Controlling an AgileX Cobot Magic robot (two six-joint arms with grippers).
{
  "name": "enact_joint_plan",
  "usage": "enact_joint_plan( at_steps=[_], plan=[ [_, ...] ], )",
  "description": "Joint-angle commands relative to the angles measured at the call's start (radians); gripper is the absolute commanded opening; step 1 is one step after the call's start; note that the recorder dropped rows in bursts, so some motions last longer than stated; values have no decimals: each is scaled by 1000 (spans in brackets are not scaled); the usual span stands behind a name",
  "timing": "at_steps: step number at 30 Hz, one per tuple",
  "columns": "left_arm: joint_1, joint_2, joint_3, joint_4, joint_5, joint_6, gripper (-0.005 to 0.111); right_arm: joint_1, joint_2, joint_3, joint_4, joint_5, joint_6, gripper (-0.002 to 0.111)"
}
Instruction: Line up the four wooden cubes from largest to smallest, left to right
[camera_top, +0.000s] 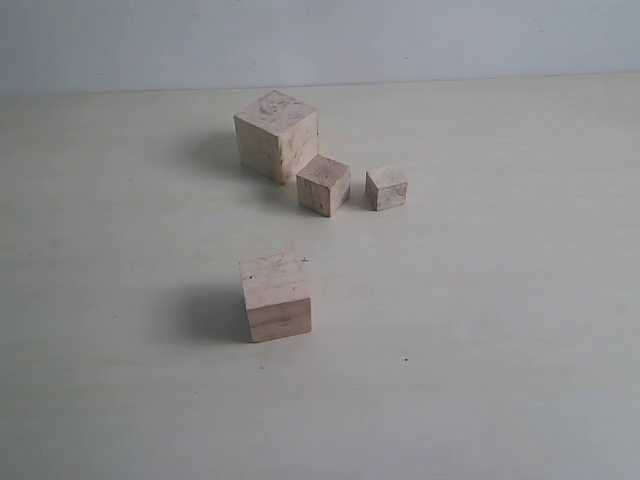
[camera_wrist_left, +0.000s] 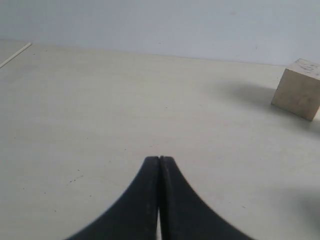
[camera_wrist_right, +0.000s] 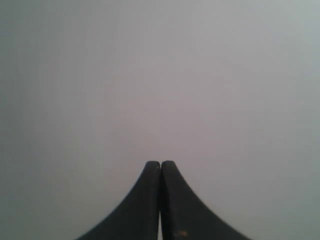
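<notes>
row partly formed, one cube out of line

on the pale table (camera_top: 520, 300) three of the four wooden cubes sit in a rough far row: the largest cube (camera_top: 276, 135) at the left, the third cube (camera_top: 324, 185) just beside its near right corner, and the smallest cube (camera_top: 386, 187) a little apart to the right, so that part already runs down in size. the second-largest cube (camera_top: 276, 297) stands alone, well nearer, and by my reading has yet to go between the largest and the third, where no gap is open for it. the left gripper (camera_wrist_left: 159, 161) and the right gripper (camera_wrist_right: 160, 163) are both clenched on nothing, neither showing in the exterior view; the left one is low over bare table, well apart from the largest cube.
</notes>
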Motion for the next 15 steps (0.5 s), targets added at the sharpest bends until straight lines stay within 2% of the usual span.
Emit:
enact_joint_plan(
  at_steps=[1, 5, 8, 12, 15],
  plan=[
    [-6, -6, 4, 2, -5, -5, 0, 145, 274, -154, -11, 184, -175, 0],
    [-6, -6, 4, 2, -5, -5, 0, 248, 515, -292, -11, 347, -294, 0],
    [-6, -6, 4, 2, -5, -5, 0, 271, 679, -388, -11, 473, -354, 0],
    [-6, -6, 4, 2, -5, -5, 0, 271, 859, -491, -4, 708, -333, 0],
    [-6, -6, 4, 2, -5, -5, 0, 271, 942, -530, 31, 873, -228, 0]
  ],
)
